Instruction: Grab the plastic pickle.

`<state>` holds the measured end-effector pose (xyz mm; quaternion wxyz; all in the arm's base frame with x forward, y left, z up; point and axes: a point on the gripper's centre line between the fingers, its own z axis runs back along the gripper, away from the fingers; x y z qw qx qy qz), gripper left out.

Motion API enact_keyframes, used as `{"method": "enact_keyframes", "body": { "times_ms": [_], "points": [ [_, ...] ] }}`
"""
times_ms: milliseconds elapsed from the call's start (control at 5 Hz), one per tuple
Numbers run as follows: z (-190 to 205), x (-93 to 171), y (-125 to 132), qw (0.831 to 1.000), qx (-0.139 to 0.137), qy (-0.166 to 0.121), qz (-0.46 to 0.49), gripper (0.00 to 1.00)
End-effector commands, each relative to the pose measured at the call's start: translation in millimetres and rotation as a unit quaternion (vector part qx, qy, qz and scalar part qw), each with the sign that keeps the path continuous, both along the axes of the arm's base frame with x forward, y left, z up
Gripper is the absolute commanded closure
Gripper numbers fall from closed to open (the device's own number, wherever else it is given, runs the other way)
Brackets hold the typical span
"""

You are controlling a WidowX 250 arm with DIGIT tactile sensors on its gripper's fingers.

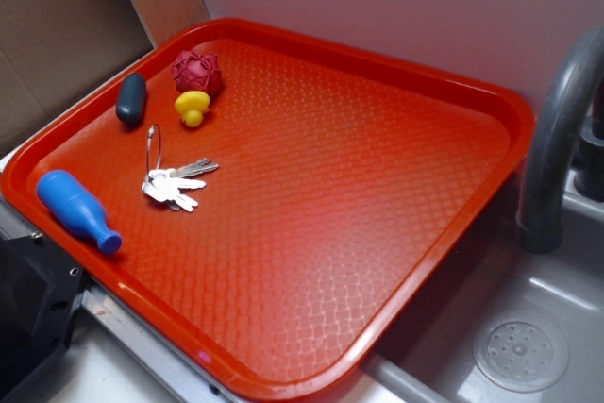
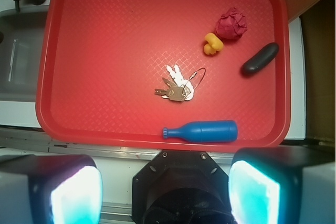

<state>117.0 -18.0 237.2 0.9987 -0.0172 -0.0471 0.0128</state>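
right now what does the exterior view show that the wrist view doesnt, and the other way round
Only the exterior view shows the sink drain and the grey faucet's full arc.

Only the wrist view shows the gripper, its two fingers apart at the bottom edge, off the tray.

Both show the red tray holding the plastic pickle, yellow toy, crumpled red ball, keys and blue bottle, all lying apart except the toy and ball, which sit close together.
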Motion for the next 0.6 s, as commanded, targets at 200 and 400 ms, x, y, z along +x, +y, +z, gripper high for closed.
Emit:
{"method": "enact_keyframes", "body": {
  "times_ms": [200, 400],
  "points": [
    [-50, 39, 43, 0.989, 0.085, 0.017, 0.124, 0.00],
    [-89, 71, 70, 0.974, 0.085, -0.054, 0.203, 0.00]
  ]
}}
